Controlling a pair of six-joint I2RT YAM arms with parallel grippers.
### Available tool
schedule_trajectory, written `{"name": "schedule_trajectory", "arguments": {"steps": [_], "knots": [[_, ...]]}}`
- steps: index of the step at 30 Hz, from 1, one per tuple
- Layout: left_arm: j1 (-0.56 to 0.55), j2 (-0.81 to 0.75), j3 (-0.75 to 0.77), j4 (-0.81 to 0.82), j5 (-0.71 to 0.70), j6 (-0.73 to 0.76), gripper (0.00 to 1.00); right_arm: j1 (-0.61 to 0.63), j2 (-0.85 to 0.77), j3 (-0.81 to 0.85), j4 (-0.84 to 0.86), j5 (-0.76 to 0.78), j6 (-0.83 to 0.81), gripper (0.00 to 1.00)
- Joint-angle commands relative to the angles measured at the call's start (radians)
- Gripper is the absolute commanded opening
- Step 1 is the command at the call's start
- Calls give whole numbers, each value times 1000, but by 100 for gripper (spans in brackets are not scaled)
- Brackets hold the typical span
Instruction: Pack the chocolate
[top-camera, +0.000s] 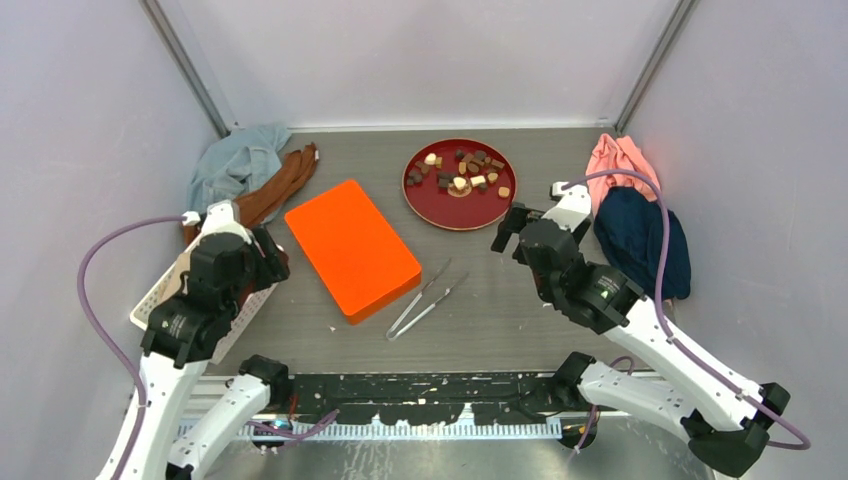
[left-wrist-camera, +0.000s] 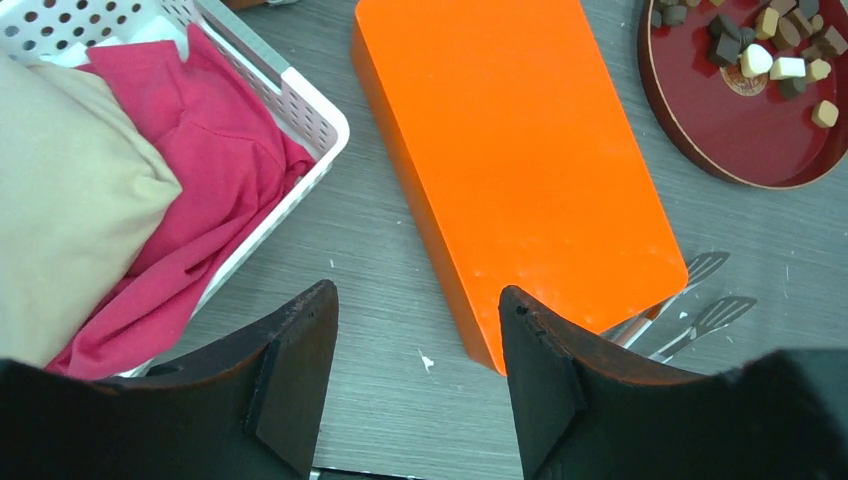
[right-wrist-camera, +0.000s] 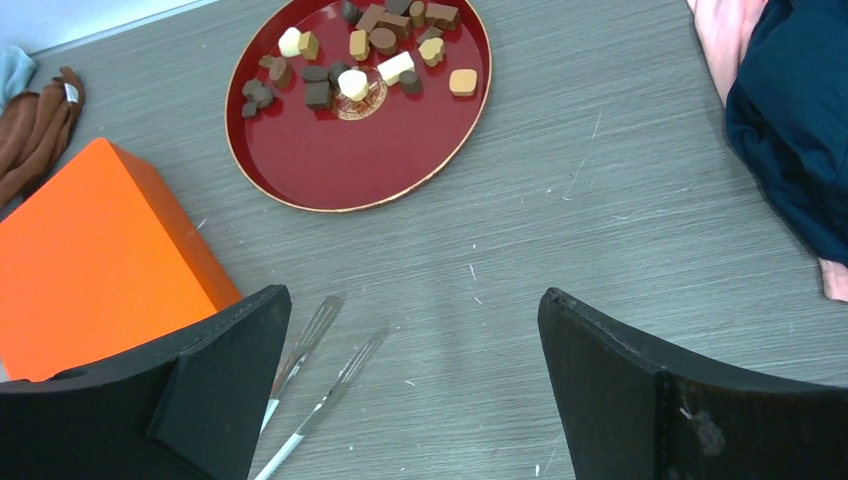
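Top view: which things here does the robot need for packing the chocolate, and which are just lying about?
For the job:
chocolate pieces
red tray holding them
orange box, lid on, probably the pack
metal tweezers, perhaps

Lying about:
blue cloth and brown cloth, back left
pink cloth and navy cloth, right
white basket with red cloth and beige cloth

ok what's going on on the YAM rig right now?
Nothing is being handled yet. Both arms hang over the table with jaws open and empty: the left gripper to the left of the closed orange box, the right gripper to the right of the metal tweezers. All the chocolate pieces in view sit on the red tray at the back, untouched. Packing has not started.
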Motion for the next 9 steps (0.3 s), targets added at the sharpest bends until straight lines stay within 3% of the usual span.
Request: {"name": "schedule_trajectory", "arguments": {"steps": [1, 9], "knots": [[0, -16, 6, 1, -56, 2, 62, -2, 7, 15, 45, 39, 67, 100], [0, -17, 24, -7, -42, 13, 62, -2, -6, 2, 44, 26, 105, 100]]}}
